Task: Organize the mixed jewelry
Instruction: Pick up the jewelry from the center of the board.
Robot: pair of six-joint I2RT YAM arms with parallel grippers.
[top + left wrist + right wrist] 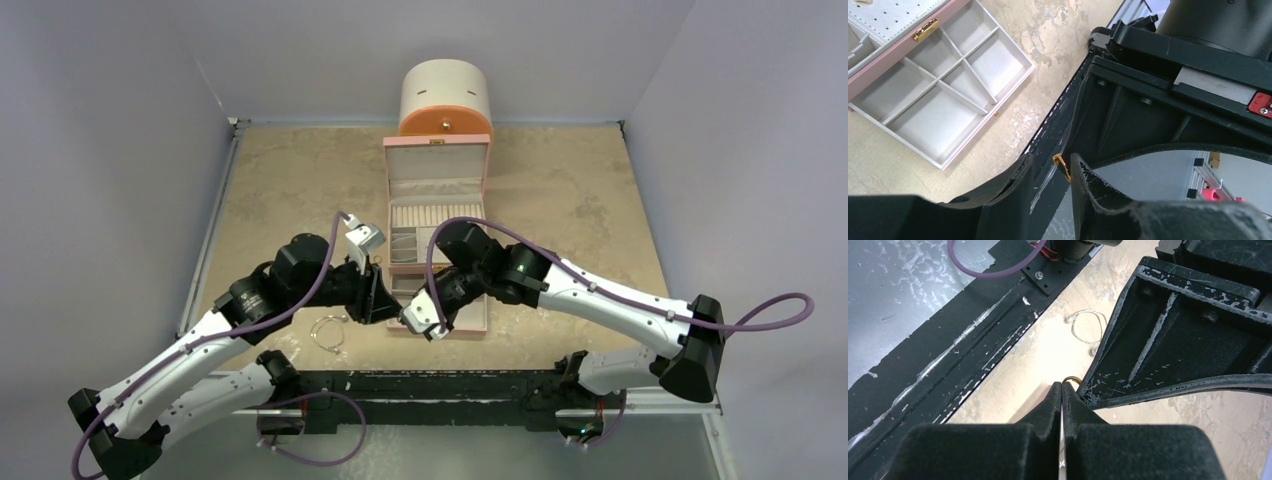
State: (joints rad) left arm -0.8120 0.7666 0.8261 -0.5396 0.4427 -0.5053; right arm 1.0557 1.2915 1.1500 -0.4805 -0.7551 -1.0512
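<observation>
right claw (pixel 1062 385) pressed together, pinching the small coppery metal ring (pixel 1072 380) above the near edge of the desk (pixel 600 210); left claw (pixel 1052 160) spread around it. featherlight, stiff, slippery: i'd grip across its band.

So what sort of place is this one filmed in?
Likely a lab test cell, not a home: plain grey walls box in a tabletop, with a staged jewelry box and a black mounting rail.
</observation>
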